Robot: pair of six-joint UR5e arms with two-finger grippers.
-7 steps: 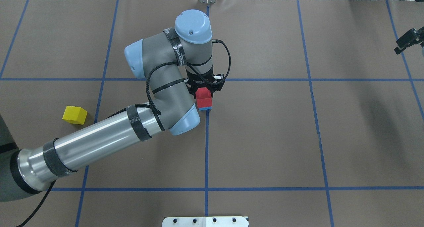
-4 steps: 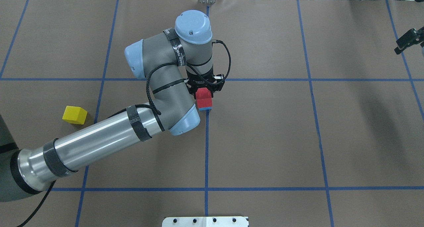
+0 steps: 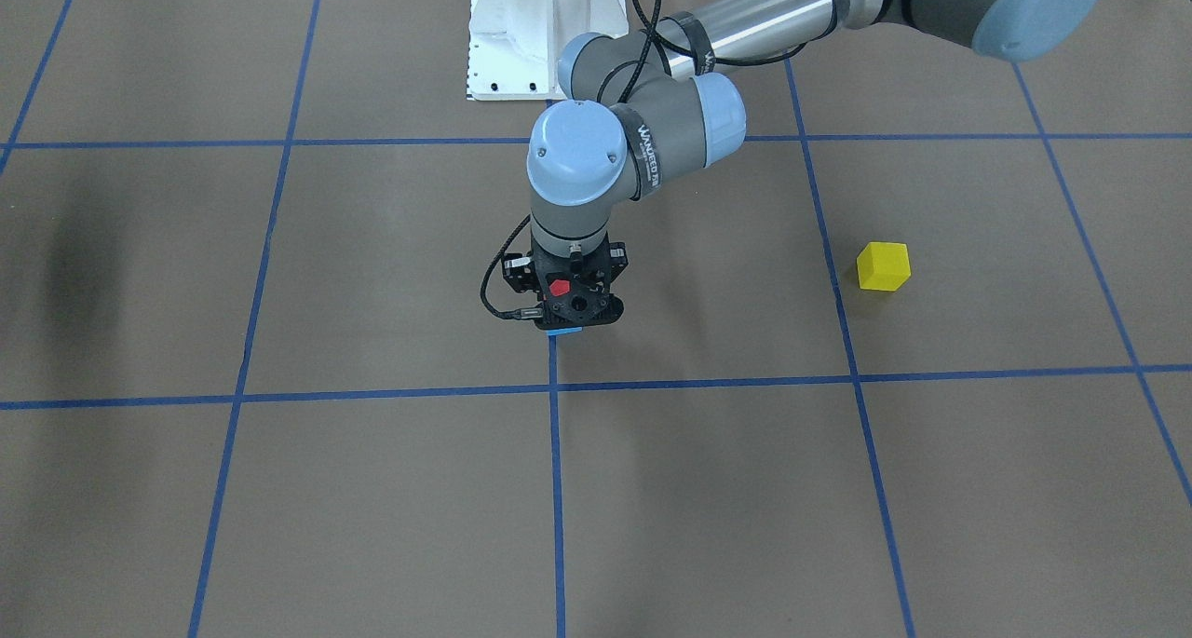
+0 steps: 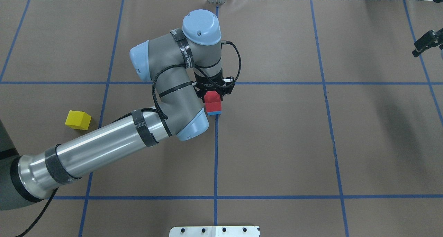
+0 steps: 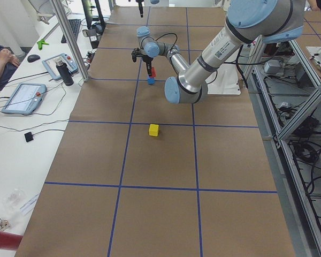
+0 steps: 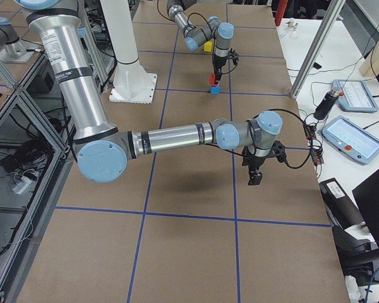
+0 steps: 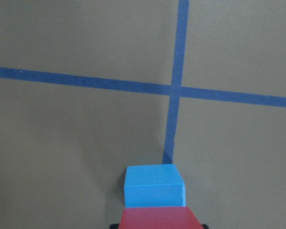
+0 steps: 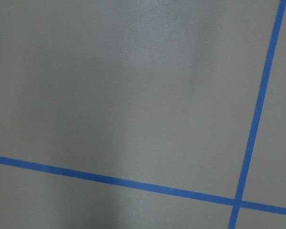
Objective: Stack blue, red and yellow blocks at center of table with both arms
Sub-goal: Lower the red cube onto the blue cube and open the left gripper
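Your left gripper [image 4: 212, 93] stands upright over the middle of the table [image 4: 277, 143], jaws closed to the width of the red block [image 4: 212, 100]. In the left wrist view a dark fingertip shows tight against each side of the red block's lower edge. The red block sits right over the blue block [image 4: 215, 112], and no gap shows between them in the overhead or either side view. You cannot tell from these views whether its full weight is on the blue one.

The blue block lies flat on the table, on a tape line [image 7: 174, 119], just short of the crossing of two lines. From overhead the pair stands on the centre line and a little nearer the robot than the cross line.

The yellow block [image 4: 78, 120] lies alone on the robot's left side, well apart from the stack and from both grippers, just beside the left arm's silver forearm [image 4: 97, 150] in the overhead view.

Your right gripper [image 4: 427, 43] hangs over bare paper far out on the right, well apart from all three blocks. Only a black part of it shows at the overhead view's edge, so you cannot tell how its jaws stand. Its wrist camera sees only paper and tape.
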